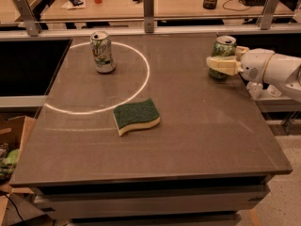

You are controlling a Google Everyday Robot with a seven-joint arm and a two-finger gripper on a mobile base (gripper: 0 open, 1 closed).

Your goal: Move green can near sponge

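Observation:
The green can [225, 46] stands upright at the table's far right edge. My gripper [221, 56] reaches in from the right, with its white arm [277, 69] behind it. The jaws are closing around the can: a pale finger [221, 65] crosses the can's front and the other sits behind its right side. The can rests on the table. The sponge [136, 116], dark green on top and yellow underneath, lies flat near the table's middle, well left of and nearer than the can.
A white-silver can with green lettering [102, 52] stands at the far left inside a white circle [141, 81] marked on the dark table [211, 145]. A railing with metal posts [149, 11] runs along the back edge. A cardboard box [9, 140] sits on the floor at left.

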